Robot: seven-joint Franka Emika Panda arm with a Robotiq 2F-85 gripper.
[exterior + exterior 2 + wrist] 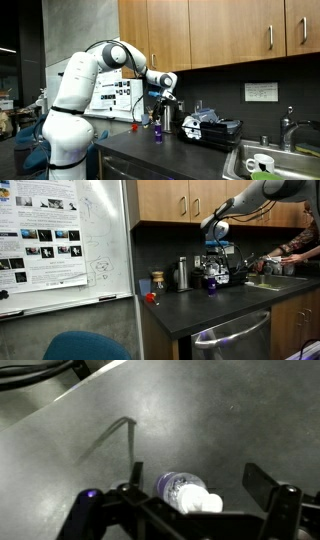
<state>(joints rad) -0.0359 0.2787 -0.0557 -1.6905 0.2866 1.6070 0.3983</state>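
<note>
Your end effector (195, 472) hangs empty, jaws spread wide; the purple bottle (183, 488) stands upright on the desk (150, 420) just below, framed between its fingers (258, 478).

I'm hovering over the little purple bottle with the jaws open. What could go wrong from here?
The purple bottle is slim and upright: a finger of the gripper could clip its white cap and topple it. The dish rack stands close by, so a swing could hit it.
</note>
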